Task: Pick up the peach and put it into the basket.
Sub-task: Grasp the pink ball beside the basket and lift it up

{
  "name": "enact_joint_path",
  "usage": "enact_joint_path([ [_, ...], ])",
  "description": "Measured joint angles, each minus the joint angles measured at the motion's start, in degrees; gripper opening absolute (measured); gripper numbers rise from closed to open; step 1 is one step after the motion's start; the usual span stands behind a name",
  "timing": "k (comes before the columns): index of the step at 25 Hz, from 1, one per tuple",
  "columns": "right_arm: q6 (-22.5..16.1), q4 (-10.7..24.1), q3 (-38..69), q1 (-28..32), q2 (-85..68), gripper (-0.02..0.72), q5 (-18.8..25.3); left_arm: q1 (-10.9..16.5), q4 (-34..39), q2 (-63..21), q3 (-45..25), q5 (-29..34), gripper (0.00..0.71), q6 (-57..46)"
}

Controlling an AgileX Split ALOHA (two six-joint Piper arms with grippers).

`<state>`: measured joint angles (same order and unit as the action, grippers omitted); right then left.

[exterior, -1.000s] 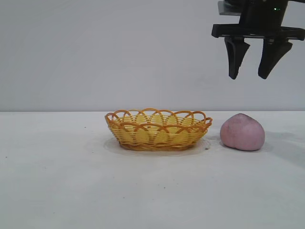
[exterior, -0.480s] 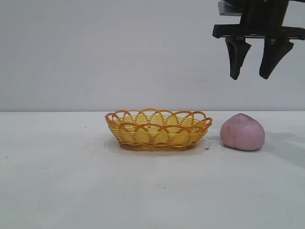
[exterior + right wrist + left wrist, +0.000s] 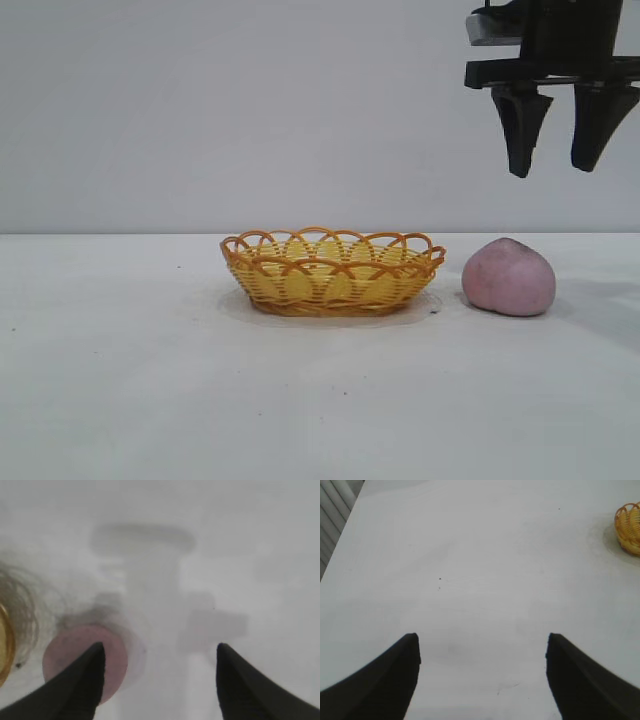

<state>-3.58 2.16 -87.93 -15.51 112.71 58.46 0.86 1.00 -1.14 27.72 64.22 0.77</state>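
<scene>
The pink-mauve peach [image 3: 509,277] rests on the white table just right of the yellow-orange wicker basket [image 3: 333,270]. My right gripper [image 3: 556,170] hangs open and empty a little above the peach and a little to its right. In the right wrist view the peach [image 3: 67,656] lies partly behind one finger, off to one side of the open gripper [image 3: 160,652], and the basket's rim [image 3: 4,647] shows at the picture's edge. My left gripper [image 3: 482,642] is open and empty over bare table, with the basket's rim [image 3: 629,527] far off; it is out of the exterior view.
The white table [image 3: 150,380] spreads wide in front of and left of the basket. A grey wall stands behind. A ribbed grey panel [image 3: 335,515] lies beyond the table's edge in the left wrist view.
My right gripper has shifted to the right and slightly lower, still open. The peach and basket have not moved.
</scene>
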Motion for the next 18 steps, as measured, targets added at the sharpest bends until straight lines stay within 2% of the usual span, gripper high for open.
enact_joint_path([
  [4, 0.0, -3.31, 0.0, -0.12, 0.0, 0.412, 1.83, 0.0, 0.0, 0.0, 0.0, 0.0, 0.469, 0.0],
  [12, 0.0, -3.92, -0.09, -3.94, 1.4, 0.412, 3.4, 0.0, 0.0, 0.0, 0.0, 0.0, 0.469, 0.0],
  [18, 0.0, -3.93, -0.09, -3.94, 7.47, 0.412, 4.32, 0.0, 0.0, 0.0, 0.0, 0.0, 0.469, 0.0],
])
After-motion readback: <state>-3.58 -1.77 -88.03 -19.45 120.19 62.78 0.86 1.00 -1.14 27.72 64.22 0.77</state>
